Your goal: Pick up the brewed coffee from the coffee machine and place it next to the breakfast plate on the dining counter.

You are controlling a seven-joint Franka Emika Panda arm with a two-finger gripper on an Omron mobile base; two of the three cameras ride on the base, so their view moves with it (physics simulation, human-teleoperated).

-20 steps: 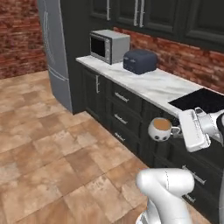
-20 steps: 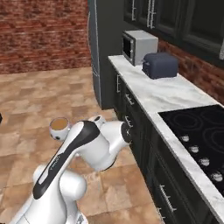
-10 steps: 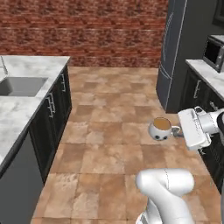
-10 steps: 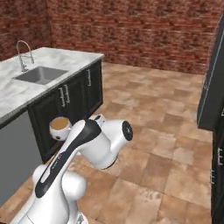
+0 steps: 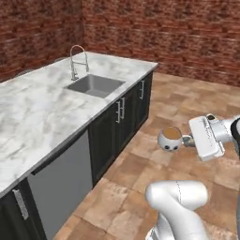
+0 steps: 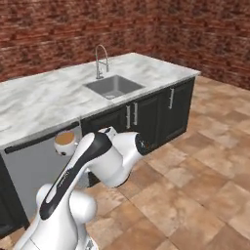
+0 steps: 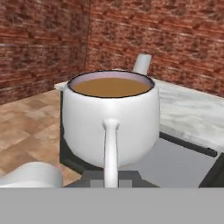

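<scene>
Compared with the earlier frames, the whole picture has swung: the fridge, microwave and dark wall cabinets have left both base views, and a marble worktop [image 5: 42, 117] with a sink now fills the 9 o'clock side, which reads as camera travel with the base; the mug keeps the same station at the hand throughout. The brewed coffee [image 5: 169, 138], a round white mug with dark spots and light-brown liquid, is carried upright in the air above the tiled floor [image 5: 140, 187], off the corner of the island and clear of its dark cabinet fronts [image 5: 119, 122]. The gripper [image 5: 187, 139] has its jaws closed on the mug's handle, which points back toward the hand at 3 o'clock in the left base view; in the hand view the handle [image 7: 111, 148] runs straight down to 6 o'clock from the mug body. No brand, label or readable writing is visible on any surface. On the worktop, a steel sink basin [image 5: 95, 85] lies recessed, with a chrome gooseneck faucet [image 5: 75, 61] at its 10 o'clock. A grey appliance panel [image 5: 61, 183] sits below the worktop edge at 7 o'clock. Red brick walls [image 5: 164, 33] close the room from 10 to 2 o'clock. In the right base view the mug [image 6: 65, 141] hangs in front of that grey panel, at 9 o'clock from the arm's white link.
</scene>
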